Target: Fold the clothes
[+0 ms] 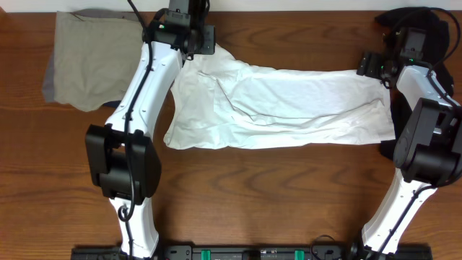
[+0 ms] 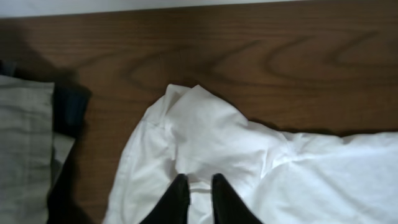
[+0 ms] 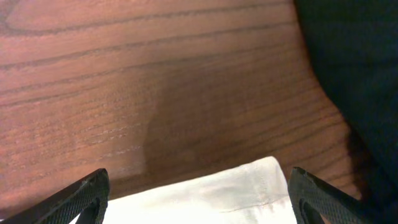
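Your white T-shirt [image 1: 289,105] lies rumpled in a long band across the middle of the wooden worktop [image 1: 289,36], reaching from one arm to the other. Your left gripper [image 2: 198,180] sits at the shirt's far left corner, its fingers almost together in the air, well above the cloth. Your right gripper [image 3: 199,177] is spread wide at the shirt's far right corner, which lies between its fingers. A folded khaki garment [image 1: 86,58] rests at the far left, and a dark cloth [image 3: 354,74] at the far right.

You've got a folded khaki garment [image 1: 90,61] lying at the far left of the wooden tabletop [image 1: 289,188], with a darker layer peeking out beneath it. At the far right corner there's a black cloth [image 1: 440,25], bunched up.
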